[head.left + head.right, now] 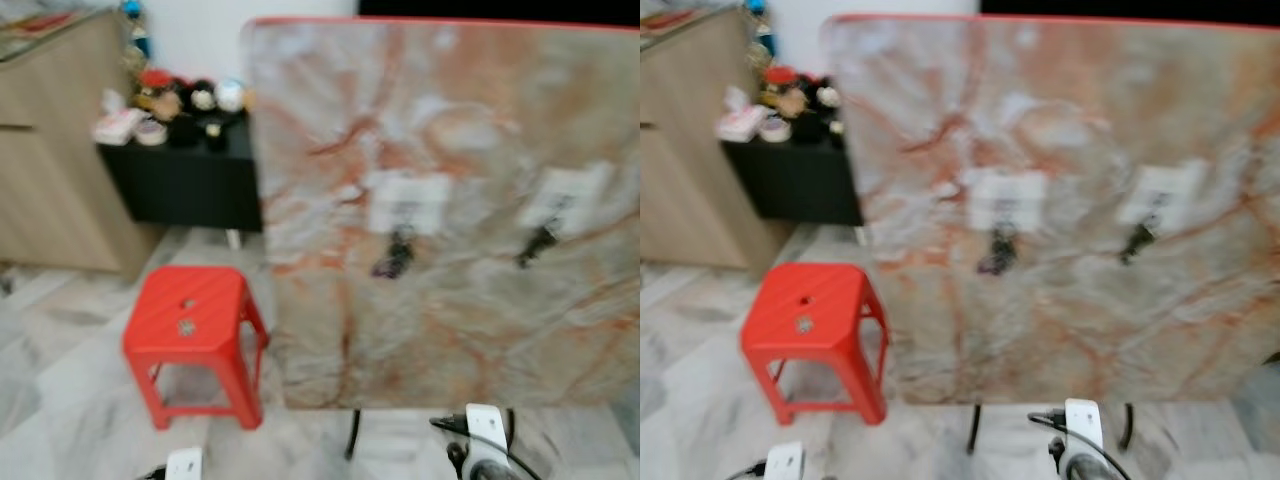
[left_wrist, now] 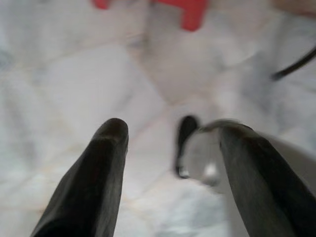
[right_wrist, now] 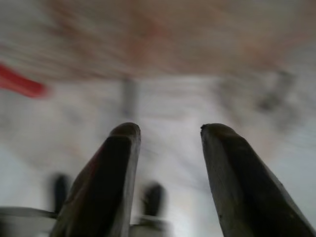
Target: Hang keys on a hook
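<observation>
An upright marble-patterned board (image 1: 450,120) stands in front of me, blurred. Two white hook plates are fixed to it, one (image 1: 408,202) near the middle and one (image 1: 565,198) further right. A small dark bunch, probably keys (image 1: 395,255), hangs below the middle plate. Another dark piece (image 1: 535,245) hangs below the right plate. Both arms hang low over the floor. My left gripper (image 2: 170,128) is open with nothing between its fingers. My right gripper (image 3: 170,129) is open too, pointing toward the foot of the board.
A red plastic stool (image 1: 195,325) stands on the pale tiled floor left of the board. Behind it is a black cabinet (image 1: 185,180) with small toys on top, and a wooden cupboard (image 1: 50,150) at the far left. Thin black legs (image 1: 352,435) hold the board up.
</observation>
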You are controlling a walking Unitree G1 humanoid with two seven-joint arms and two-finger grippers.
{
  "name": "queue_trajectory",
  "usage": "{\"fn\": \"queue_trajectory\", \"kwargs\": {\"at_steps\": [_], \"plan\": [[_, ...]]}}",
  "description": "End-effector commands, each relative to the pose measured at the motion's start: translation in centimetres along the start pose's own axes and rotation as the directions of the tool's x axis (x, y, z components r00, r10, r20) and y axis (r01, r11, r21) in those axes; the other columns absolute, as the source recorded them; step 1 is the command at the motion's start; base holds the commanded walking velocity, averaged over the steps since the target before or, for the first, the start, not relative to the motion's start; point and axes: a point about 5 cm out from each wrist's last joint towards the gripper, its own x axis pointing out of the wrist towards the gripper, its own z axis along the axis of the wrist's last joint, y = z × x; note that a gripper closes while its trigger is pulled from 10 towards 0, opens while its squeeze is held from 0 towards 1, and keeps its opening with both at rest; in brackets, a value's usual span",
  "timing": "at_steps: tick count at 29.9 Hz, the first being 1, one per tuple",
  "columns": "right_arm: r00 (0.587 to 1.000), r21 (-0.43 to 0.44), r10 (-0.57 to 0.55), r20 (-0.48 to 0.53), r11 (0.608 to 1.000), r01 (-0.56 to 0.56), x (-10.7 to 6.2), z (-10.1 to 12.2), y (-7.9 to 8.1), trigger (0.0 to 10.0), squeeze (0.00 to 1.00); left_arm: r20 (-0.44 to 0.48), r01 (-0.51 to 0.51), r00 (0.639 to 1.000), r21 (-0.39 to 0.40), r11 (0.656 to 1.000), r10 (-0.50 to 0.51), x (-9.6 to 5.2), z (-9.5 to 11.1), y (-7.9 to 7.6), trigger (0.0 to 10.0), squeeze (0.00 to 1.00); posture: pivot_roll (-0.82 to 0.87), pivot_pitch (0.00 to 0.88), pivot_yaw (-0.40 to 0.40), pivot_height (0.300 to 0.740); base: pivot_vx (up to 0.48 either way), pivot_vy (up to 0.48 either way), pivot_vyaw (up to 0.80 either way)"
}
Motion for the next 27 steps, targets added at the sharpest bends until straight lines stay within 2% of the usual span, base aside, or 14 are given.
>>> {"fn": "queue_trajectory", "kwargs": {"at_steps": [1, 27], "plan": [[0.998, 0.020, -0.034, -0.049, 0.999, 0.035, -0.19, -1.26, -1.34, 10.0, 0.00, 0.012, 0.021, 1.000, 0.003, 1.000, -0.021, 0.20, 0.57, -0.74, 10.0, 0.00, 0.06, 0.000, -0.030, 0.740, 0.000, 0.480, 0.00], [0.997, 0.023, -0.041, -0.062, 0.999, 0.043, -0.30, -2.00, -1.43, 10.0, 0.00, 0.007, 0.029, 1.000, 0.008, 1.000, -0.029, 0.14, 0.36, -0.73, 10.0, 0.00, 0.07, 0.000, -0.030, 0.740, 0.000, 0.480, 0.00]]}}
